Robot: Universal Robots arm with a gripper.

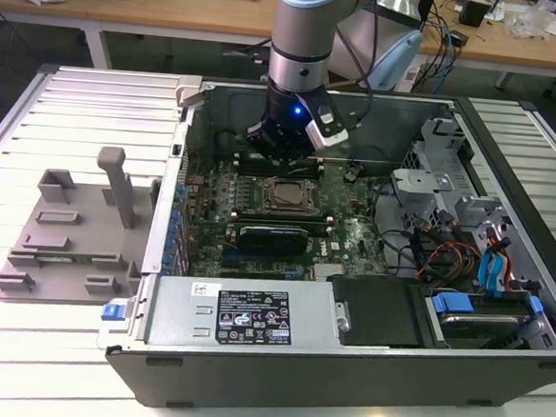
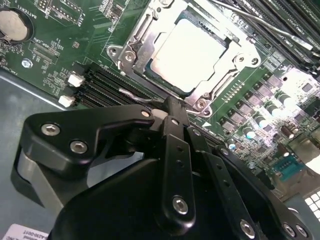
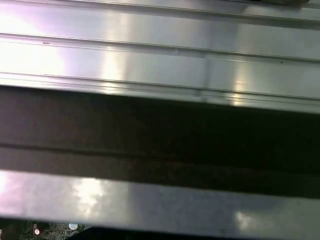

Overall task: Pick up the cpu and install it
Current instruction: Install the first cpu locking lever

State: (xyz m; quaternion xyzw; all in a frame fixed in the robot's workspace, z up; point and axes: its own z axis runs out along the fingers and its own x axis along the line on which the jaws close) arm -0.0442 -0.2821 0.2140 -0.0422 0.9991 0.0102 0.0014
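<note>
The cpu (image 2: pixel 192 55) is a pale silver square lying flat inside its socket frame (image 2: pixel 131 50) on the green motherboard. In the exterior view the cpu (image 1: pixel 288 197) sits mid-board inside the open computer case (image 1: pixel 343 366). My gripper (image 1: pixel 280 156) hangs just behind the socket, low over the board. In the second wrist view the black fingers (image 2: pixel 175 145) run together to one tip, and the gripper (image 2: pixel 171 106) is shut beside the socket's edge with nothing between them, off the chip.
Memory slots (image 2: pixel 107 85) and a coin battery (image 2: pixel 12 25) flank the socket. A long black card (image 1: pixel 274 237) lies in front of it, a power supply (image 1: pixel 251 316) nearer still, a drive cage with cables (image 1: pixel 450 211) to the exterior view's right. A grey fixture (image 1: pixel 66 232) stands outside the case.
</note>
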